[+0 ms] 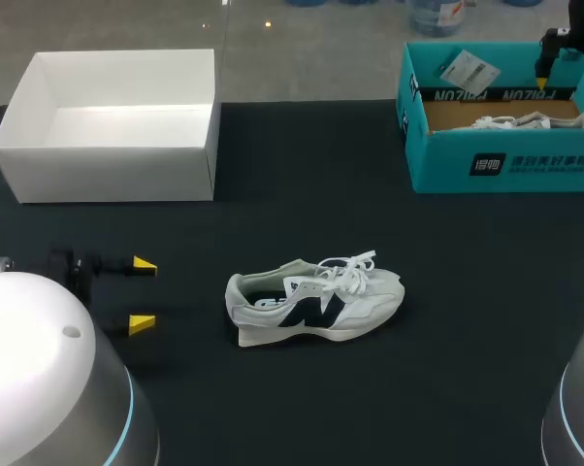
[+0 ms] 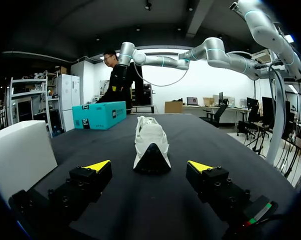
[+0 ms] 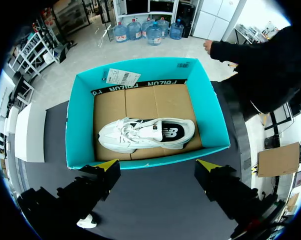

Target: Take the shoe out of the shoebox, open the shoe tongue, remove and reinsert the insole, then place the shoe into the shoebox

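Note:
A white and grey shoe [image 1: 316, 301] with a dark logo lies on its sole in the middle of the black table, toe to the right. My left gripper [image 1: 143, 293] hovers open to the left of it. In the left wrist view the shoe's heel [image 2: 151, 145] points at my open gripper [image 2: 149, 166], a short way ahead of the fingers. The teal shoebox [image 1: 505, 160] stands at the back right with a second white shoe [image 3: 148, 134] lying on the cardboard inside. High above that box hangs my right gripper [image 3: 159, 165], open and holding nothing.
An open white box [image 1: 108, 165] stands at the back left, beside my left arm [image 2: 20, 150]. A paper tag [image 3: 121, 77] rests on the shoebox's far flap.

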`<state>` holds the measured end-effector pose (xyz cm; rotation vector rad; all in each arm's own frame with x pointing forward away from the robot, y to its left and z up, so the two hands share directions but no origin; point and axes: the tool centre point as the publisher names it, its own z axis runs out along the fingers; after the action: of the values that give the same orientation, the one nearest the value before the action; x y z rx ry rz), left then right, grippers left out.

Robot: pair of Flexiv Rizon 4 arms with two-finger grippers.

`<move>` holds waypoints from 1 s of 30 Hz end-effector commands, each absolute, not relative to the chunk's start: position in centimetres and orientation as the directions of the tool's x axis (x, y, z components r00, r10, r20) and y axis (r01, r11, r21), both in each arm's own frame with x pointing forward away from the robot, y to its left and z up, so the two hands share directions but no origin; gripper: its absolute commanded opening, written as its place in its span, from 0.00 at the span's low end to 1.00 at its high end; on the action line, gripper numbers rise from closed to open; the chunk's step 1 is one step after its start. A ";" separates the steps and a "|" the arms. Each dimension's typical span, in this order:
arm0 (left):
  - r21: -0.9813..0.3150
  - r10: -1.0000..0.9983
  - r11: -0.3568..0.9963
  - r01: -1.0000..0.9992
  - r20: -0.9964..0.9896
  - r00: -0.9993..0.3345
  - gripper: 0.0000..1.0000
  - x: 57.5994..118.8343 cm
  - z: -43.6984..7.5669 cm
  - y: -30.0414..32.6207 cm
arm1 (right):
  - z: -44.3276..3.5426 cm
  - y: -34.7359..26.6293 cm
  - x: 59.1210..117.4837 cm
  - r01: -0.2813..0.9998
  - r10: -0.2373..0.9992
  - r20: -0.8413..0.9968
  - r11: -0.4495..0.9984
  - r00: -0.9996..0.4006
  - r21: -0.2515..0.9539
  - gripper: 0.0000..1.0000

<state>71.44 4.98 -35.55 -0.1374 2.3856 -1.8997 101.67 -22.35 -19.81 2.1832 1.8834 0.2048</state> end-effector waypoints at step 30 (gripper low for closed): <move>-0.967 -0.383 0.224 -0.119 0.025 -0.923 1.00 70.2 -39.1 -4.0 | -19.8 -22.3 101.7 0.951 0.986 -0.056 -0.133 0.154 0.279 1.00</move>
<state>69.65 -3.02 -38.51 -0.4531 2.2858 -1.7803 101.67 -22.34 -19.81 2.1830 1.8836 0.2049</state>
